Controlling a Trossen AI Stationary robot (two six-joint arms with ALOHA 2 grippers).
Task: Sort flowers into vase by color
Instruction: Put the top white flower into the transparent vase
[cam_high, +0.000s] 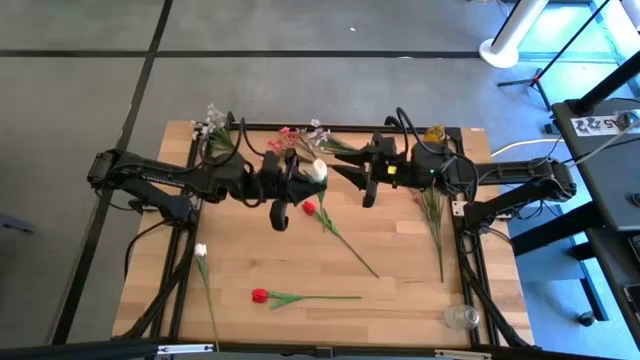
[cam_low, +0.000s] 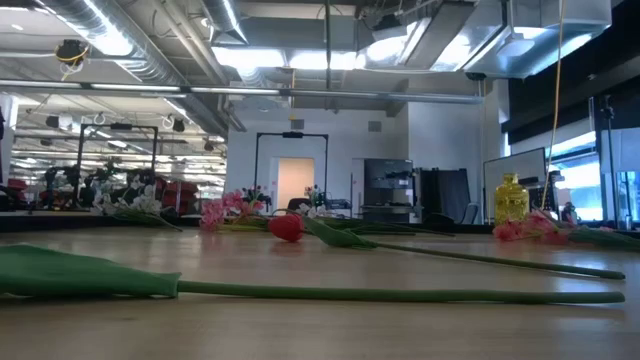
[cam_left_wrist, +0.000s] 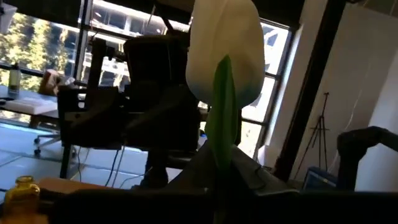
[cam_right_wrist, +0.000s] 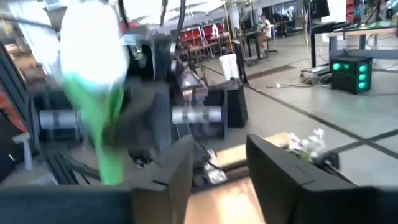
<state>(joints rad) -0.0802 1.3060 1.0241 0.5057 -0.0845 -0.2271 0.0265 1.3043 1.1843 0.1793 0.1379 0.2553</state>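
My left gripper (cam_high: 300, 180) is raised over the table's far middle, shut on a white tulip (cam_high: 318, 170) whose bloom (cam_left_wrist: 224, 56) fills its wrist view. Facing it from the right, my right gripper (cam_high: 345, 176) is open (cam_right_wrist: 217, 168). The tulip's bloom (cam_right_wrist: 93, 56) and green stem (cam_right_wrist: 99, 137) stand beside its fingers, outside the gap. Two red tulips (cam_high: 310, 207) (cam_high: 260, 295) and another white tulip (cam_high: 200, 250) lie flat on the table. A yellow vase (cam_high: 433, 133) stands at the far right. My left gripper holds the white tulip by its green stem (cam_left_wrist: 219, 186), below the bloom; the place of contact is lost in the dark at the bottom of the wrist view. The bloom stands up above the fingers. The flower is lifted clear of the table.
Sprays of white (cam_high: 213, 120) and pink blossoms (cam_high: 290, 135) lie along the far edge. Green stems (cam_high: 432, 215) lie at the right. A clear glass vase (cam_high: 462, 317) stands at the near right corner. In the low view, one red tulip's leaf and stem (cam_low: 300, 290) cross the foreground.
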